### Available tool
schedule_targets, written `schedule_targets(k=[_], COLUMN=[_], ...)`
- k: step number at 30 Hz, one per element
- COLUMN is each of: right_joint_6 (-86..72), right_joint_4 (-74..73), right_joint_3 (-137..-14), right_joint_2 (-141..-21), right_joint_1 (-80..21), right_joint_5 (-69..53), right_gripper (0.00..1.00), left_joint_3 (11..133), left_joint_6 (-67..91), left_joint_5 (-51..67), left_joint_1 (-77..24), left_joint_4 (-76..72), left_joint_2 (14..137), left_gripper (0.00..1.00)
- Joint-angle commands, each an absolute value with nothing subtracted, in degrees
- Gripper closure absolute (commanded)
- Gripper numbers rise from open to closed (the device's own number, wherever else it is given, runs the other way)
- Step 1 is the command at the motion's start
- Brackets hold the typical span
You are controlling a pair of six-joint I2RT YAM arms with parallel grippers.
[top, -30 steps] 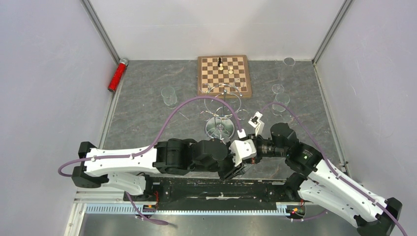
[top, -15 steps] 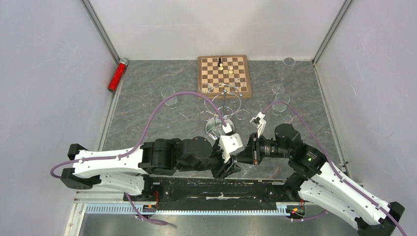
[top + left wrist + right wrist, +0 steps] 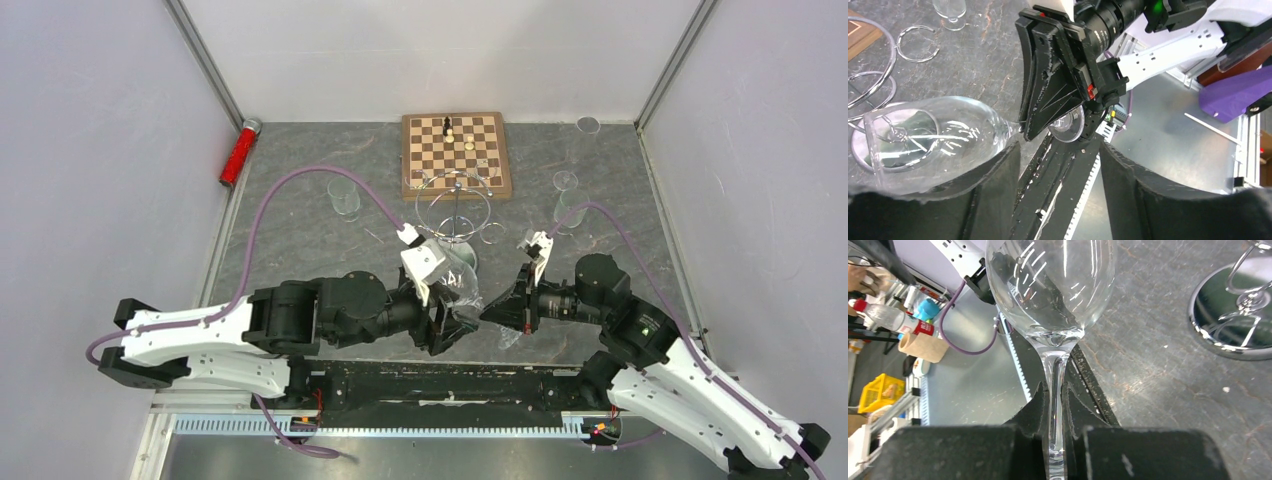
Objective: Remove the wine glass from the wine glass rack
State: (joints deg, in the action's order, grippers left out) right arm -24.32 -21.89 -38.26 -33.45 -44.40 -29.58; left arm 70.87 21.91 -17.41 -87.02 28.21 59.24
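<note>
The wine glass (image 3: 463, 294) hangs tilted above the near table edge, clear of the chrome wine glass rack (image 3: 455, 206). My right gripper (image 3: 1055, 396) is shut on its stem (image 3: 1055, 385), with the bowl (image 3: 1053, 285) pointing away from it. In the left wrist view the bowl (image 3: 933, 140) lies outside my left finger (image 3: 998, 180), against its outer side. My left gripper (image 3: 1058, 155) is open with nothing between its fingers. It faces the right gripper (image 3: 1048, 95) and the glass's foot (image 3: 1068, 125). From above, the two grippers, left (image 3: 447, 322) and right (image 3: 497, 310), meet at the glass.
A wooden chessboard (image 3: 456, 152) with a few pieces lies behind the rack. Other glasses stand at the left (image 3: 344, 196) and right (image 3: 566, 182), and one at the back right (image 3: 588, 125). A red cylinder (image 3: 238, 152) lies by the left wall. The rack's mirrored base (image 3: 1233, 320) is near the held glass.
My left gripper has opened wider and drawn back to the left, off the bowl. The right gripper has swung to point left, keeping its grip on the stem.
</note>
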Motion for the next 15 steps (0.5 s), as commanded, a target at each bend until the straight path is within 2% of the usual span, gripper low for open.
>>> schedule_targets(k=[1, 2, 6, 15], right_joint_6=[-17.16, -15.95, -11.24, -4.5], right_joint_4=[-16.39, -16.61, -17.11, -14.12], right_joint_3=[-40.25, -40.34, -40.05, -36.96], right_joint_2=[-31.42, -31.14, -29.31, -24.87], right_joint_1=[-44.56, -44.56, -44.57, -44.56], right_joint_5=[-26.95, -25.95, -22.21, -16.56], right_gripper=[1.0, 1.0, 1.0, 1.0], left_joint_3=[73.08, 73.57, 74.66, 71.28], left_joint_6=[26.82, 27.29, 30.34, 37.43], left_joint_5=[-21.11, -21.13, -16.81, -0.72], left_joint_1=[-86.94, -86.72, -82.57, -65.64], left_joint_4=[27.85, 28.01, 28.46, 24.58], left_joint_2=[57.4, 57.28, 57.06, 54.22], left_gripper=[0.3, 0.27, 0.25, 0.22])
